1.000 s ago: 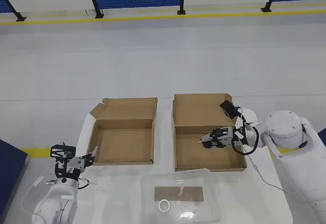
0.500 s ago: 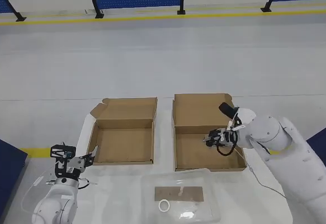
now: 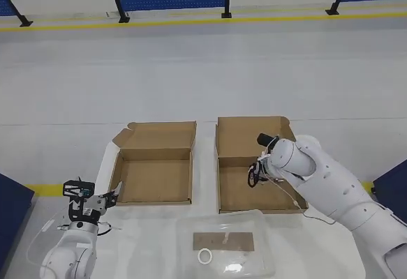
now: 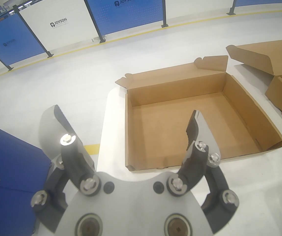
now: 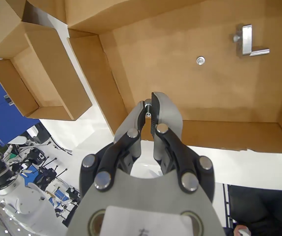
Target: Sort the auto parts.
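Fastener (image 5: 148, 110), small and metal, was pinched between the fingers of the right tool (image 5: 148, 102), above the left side of the right cardboard box (image 3: 245, 139), right of centre in the top view. An L-shaped bracket (image 5: 248, 41) and a round nut (image 5: 200, 60) lay apart on that box's floor in the right wrist view. The left tool (image 4: 126, 112) stood open and empty at lower left, near the left cardboard box (image 3: 154, 180). Backdrop panels (image 4: 121, 6) carried printed logos.

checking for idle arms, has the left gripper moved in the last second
No. The left gripper holds the same spot off the near left corner of the left open brown cardboard box.
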You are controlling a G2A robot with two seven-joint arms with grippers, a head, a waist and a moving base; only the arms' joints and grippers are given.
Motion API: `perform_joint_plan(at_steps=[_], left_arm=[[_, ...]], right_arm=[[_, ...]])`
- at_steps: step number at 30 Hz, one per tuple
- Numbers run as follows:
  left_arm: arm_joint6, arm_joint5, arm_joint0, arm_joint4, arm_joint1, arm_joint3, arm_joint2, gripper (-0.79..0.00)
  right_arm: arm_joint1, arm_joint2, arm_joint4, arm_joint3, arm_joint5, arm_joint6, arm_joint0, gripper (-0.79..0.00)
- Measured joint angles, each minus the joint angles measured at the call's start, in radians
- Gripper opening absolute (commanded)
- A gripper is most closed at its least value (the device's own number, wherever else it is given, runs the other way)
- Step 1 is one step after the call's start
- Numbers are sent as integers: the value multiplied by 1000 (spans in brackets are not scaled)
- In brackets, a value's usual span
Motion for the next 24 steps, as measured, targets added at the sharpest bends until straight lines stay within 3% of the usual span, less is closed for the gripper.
perform_joint_plan(at_steps=[9, 24], left_arm=[[0, 0, 0, 0, 0, 0, 0, 0], [0, 0, 0, 0, 0, 0, 0, 0]], right_arm=[[-5, -20, -32, 2, -3, -35, -21, -785], [-132, -171, -72, 197, 58, -114, 46, -785]])
